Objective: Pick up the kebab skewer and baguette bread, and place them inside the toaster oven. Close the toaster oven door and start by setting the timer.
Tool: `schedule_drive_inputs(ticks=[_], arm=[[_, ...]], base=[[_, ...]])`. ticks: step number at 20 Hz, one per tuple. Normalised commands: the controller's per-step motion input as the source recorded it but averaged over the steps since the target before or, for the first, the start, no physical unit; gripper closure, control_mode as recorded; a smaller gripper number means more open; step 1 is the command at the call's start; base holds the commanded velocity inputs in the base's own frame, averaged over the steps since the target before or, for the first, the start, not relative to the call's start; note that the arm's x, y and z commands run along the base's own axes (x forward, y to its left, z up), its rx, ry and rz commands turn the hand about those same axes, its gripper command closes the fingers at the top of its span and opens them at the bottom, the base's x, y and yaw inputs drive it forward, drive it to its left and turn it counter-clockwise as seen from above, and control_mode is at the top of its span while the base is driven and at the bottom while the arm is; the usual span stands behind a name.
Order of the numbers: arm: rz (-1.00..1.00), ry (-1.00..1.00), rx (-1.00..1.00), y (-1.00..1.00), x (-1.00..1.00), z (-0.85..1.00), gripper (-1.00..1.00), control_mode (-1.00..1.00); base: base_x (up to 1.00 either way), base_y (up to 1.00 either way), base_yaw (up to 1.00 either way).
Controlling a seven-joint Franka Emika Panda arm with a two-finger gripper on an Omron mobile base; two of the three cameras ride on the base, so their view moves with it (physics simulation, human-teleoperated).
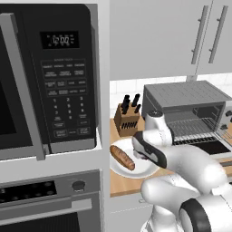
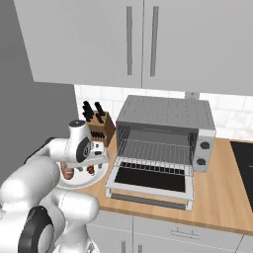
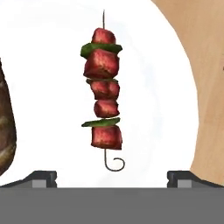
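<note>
The microwave (image 1: 54,81) display reads 12:00 above a dark keypad whose labels are too small to read. The gripper (image 3: 112,177) hangs wide open over the skewer (image 3: 103,92), a thin metal pin with a curled end, red meat cubes and green slices, lying on the smooth white plate (image 3: 52,65) beside the slashed golden baguette (image 1: 122,157). The ribbed grey toaster oven (image 2: 165,133) stands on the wooden counter (image 2: 217,197), its glass door (image 2: 150,180) folded down before the wire rack.

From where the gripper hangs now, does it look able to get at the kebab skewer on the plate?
Probably yes. In the hand view the kebab skewer lies alone on the white plate, centred between the open gripper fingertips, with the baguette bread off to one side and nothing lying across it.
</note>
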Motion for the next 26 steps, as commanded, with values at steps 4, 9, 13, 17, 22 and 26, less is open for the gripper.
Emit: schedule_drive_inputs(ticks=[4, 9, 13, 17, 22, 26], arm=[[0.00, 0.01, 0.00, 0.00, 0.04, -0.26, -1.00, -1.00], [0.00, 0.00, 0.00, 0.00, 0.00, -0.19, -1.00, -1.00], [0.00, 0.00, 0.00, 0.00, 0.00, -0.26, -1.00, -1.00], [0.00, -0.06, 0.00, 0.00, 0.00, -0.23, -1.00, -1.00], [0.00, -0.05, 0.00, 0.00, 0.14, -0.18, -1.00, -1.00], [0.00, -0.04, 0.00, 0.01, 0.03, -0.15, -1.00, -1.00]], base=[[0.00, 0.00, 0.00], [0.00, 0.00, 0.00], [0.00, 0.00, 0.00], [0.00, 0.00, 0.00], [0.00, 0.00, 0.00], [0.00, 0.00, 0.00]])
